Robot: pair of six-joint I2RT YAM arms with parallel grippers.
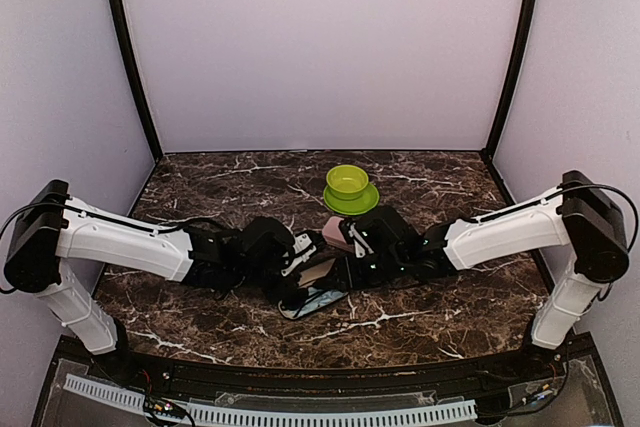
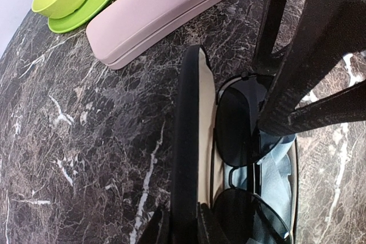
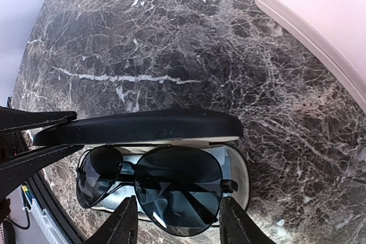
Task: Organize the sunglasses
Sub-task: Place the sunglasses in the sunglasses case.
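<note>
Left end effector [image 2: 184, 224] is clamped on the raised lid of the open black case [image 3: 143, 127]. Black sunglasses [image 3: 171, 187] lie inside that case. Right end effector [image 3: 178, 212] is just above them, fingers parted either side of one lens; contact unclear.

The left arm [image 1: 120, 242] is reaching in low from the near-left corner of the table [image 1: 200, 322] toward its centre, wrist angling inward. The left gripper [image 2: 183, 230] is pinching the raised lid of the black oblong hard case [image 2: 186, 141], jaws nearly closed. The right arm [image 1: 510, 232] is stretching in from the near-right corner, mirroring it. The right gripper [image 3: 178, 224] is pointing downward, fingers [image 3: 123, 224] standing well parted.
</note>
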